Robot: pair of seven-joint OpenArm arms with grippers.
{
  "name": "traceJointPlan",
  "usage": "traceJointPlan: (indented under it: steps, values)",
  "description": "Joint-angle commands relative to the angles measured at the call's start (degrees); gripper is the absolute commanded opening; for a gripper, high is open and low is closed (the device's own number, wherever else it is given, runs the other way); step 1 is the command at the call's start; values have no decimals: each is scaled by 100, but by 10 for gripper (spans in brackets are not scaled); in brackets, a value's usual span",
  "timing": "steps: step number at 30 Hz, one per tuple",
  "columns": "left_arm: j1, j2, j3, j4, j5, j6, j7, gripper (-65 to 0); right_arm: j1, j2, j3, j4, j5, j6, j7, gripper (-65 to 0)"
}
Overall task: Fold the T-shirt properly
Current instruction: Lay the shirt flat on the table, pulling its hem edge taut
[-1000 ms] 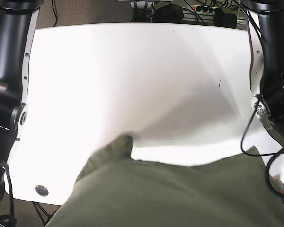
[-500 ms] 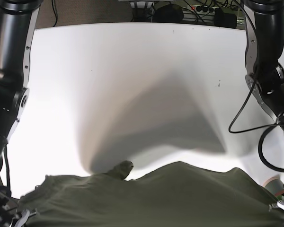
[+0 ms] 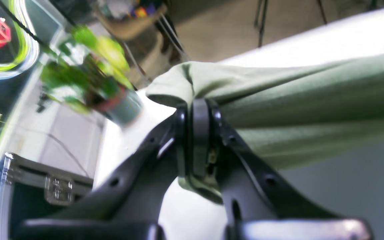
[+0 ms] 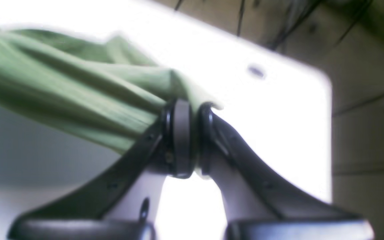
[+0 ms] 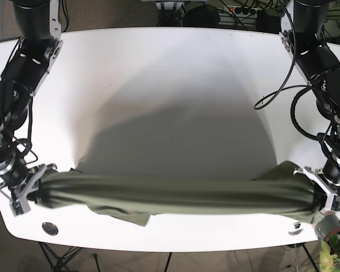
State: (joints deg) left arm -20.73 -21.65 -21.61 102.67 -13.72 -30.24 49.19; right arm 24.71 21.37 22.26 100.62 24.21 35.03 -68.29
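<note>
The olive-green T-shirt [image 5: 175, 199] is stretched in a taut band across the front of the white table [image 5: 175, 85], lifted between both arms. A loose flap [image 5: 127, 216] hangs onto the table below it. My left gripper [image 5: 316, 199] at the right edge is shut on one end of the shirt; in the left wrist view the jaws [image 3: 197, 133] pinch bunched cloth [image 3: 295, 96]. My right gripper [image 5: 33, 192] at the left edge is shut on the other end; in the right wrist view the jaws [image 4: 187, 136] clamp the fabric [image 4: 78, 90].
A small round disc [image 5: 49, 228] sits at the table's front left corner and another [image 5: 296, 228] at the front right. A potted plant [image 5: 335, 241] stands just off the right front corner. Cables and power strips [image 5: 238, 14] lie behind the far edge.
The shirt was close to the camera, filling the bottom of the view; it has dropped and been pulled out into a narrow band. Both arms have moved down.
</note>
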Motion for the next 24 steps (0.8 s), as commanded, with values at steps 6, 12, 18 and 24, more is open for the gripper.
traceJointPlan:
  steps: [6, 12, 18, 24]
  values:
    - [1146, -20, -332, 471, 57, -75, -158, -650, -1289, -462, 732, 721, -60, -26, 117, -626]
    - [1972, 156, -727, 585, 57, -93, -158, -650, -2036, -761, 952, 879, -60, -26, 117, -626]
    - [2737, 323, -1088, 594, 57, -409, -167, -650, -2686, -945, 1005, 1037, -60, -26, 126, -626]
    - [3220, 640, -1712, 585, 92, -805, -176, -650, -3152, -1121, 1277, 1046, 45, -26, 126, -626]
